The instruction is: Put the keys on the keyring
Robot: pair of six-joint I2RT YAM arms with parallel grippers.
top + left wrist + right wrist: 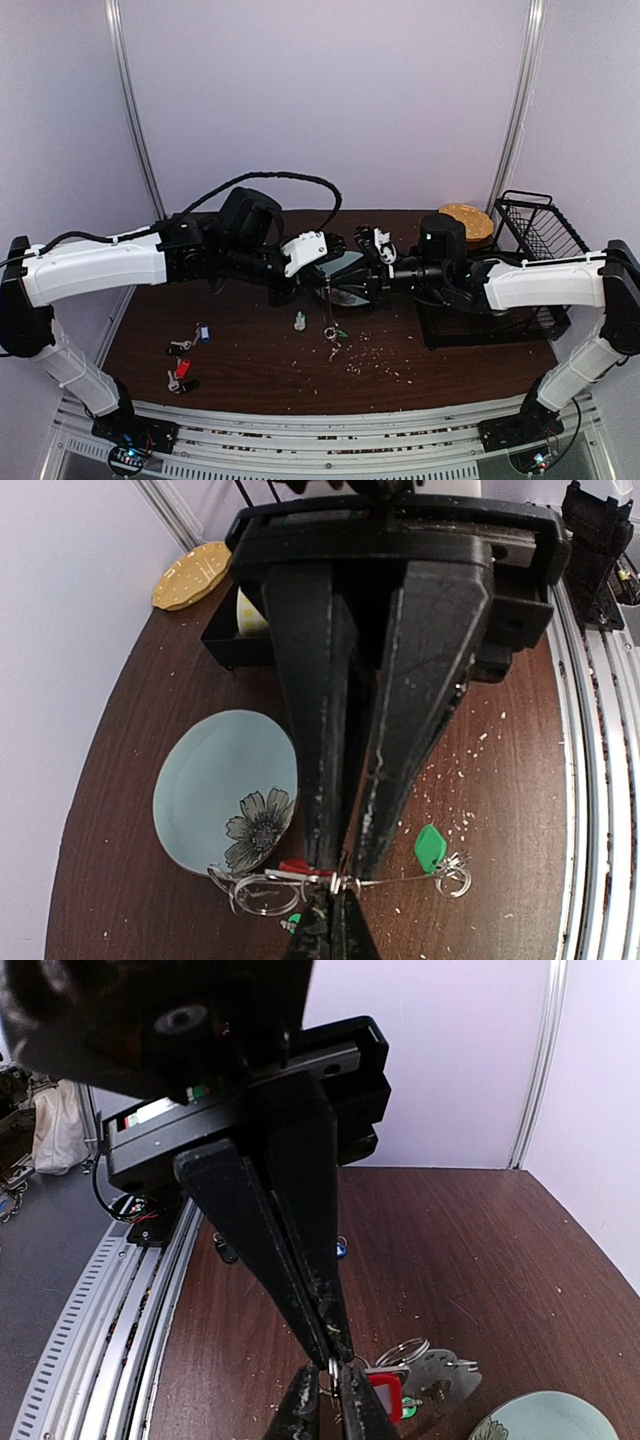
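Both grippers meet above the table's middle, tip to tip, over a pale plate [350,270]. My left gripper [345,878] is shut on the thin grey keyring [400,883]. A green-tagged key [431,848], a red-tagged key [298,867] and a split ring [262,893] hang on the keyring's wire. My right gripper [333,1360] is shut on the same keyring beside the red-tagged key [383,1396] and a silver key [440,1375]. In the top view the left gripper [322,283] and right gripper [346,283] hold the keyring [328,318] with keys dangling. More keys lie at the left: a blue-tagged [204,333] and a red-tagged key [183,367].
A key with a pale green tag lies near the hanging keys. Two black-tagged keys [178,347] lie by the coloured ones. A black tray [470,322], a wire dish rack [540,230] and a yellow plate [465,220] are at the right. Crumbs litter the table.
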